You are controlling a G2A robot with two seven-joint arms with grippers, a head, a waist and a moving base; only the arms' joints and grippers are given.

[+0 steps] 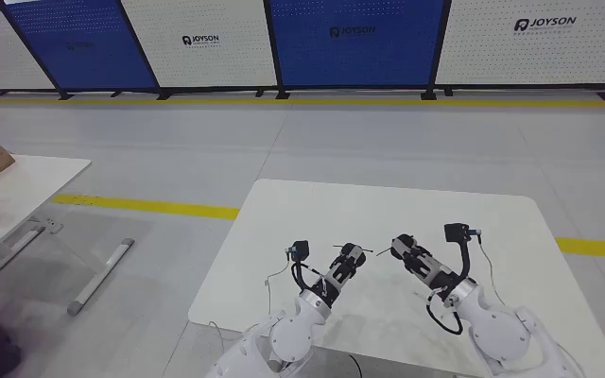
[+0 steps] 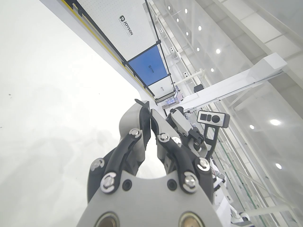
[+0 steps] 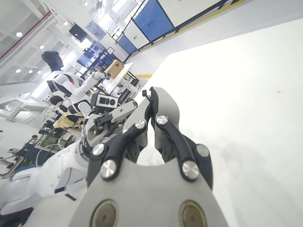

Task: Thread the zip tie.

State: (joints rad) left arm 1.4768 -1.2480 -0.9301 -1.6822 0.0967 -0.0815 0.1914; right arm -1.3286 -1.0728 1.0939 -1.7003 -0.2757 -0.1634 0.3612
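Black zip tie [image 3: 144,93] hung above the white table [image 1: 378,203], one end pinched in my fully closed left gripper [image 2: 149,114], the headed end in my closed right gripper [image 3: 151,102], near but apart, so I judged threading undone.

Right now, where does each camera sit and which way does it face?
Top view: above the arms, looking down at the table; both arms show.
Left wrist view: on the left wrist, looking along the left hand, pinching the zip tie.
Right wrist view: on the right wrist, looking along the right hand.
Shared: both wrist views catch the other hand and the table.
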